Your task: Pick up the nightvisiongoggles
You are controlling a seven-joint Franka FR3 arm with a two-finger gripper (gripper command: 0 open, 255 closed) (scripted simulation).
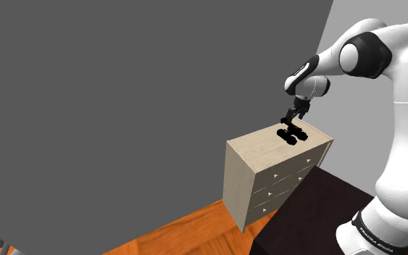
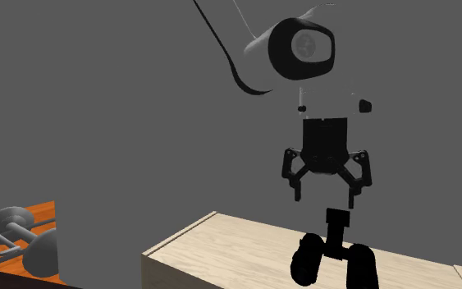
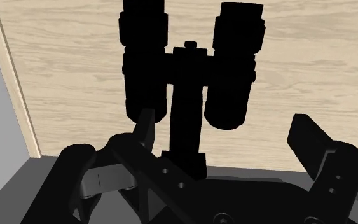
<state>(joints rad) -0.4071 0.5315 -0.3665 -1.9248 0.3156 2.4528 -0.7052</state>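
Observation:
The night vision goggles (image 1: 294, 134) are all black, two tubes joined by a central bar, lying on the pale wooden top of a dresser (image 1: 256, 148). In the second exterior view the goggles (image 2: 332, 256) have an upright bracket, and my gripper (image 2: 325, 195) hangs just above it. The fingers stand apart and touch nothing. In the wrist view the goggles (image 3: 189, 70) lie ahead of the gripper (image 3: 228, 137), with the central bar nearer one finger (image 3: 147, 126) than the other.
The dresser has six drawers (image 1: 282, 177) and stands against a grey wall (image 1: 122, 109) on an orange wood floor (image 1: 195, 228). My dark stand (image 1: 307, 217) is beside it. Grey rounded shapes (image 2: 24, 238) lie on the floor further off.

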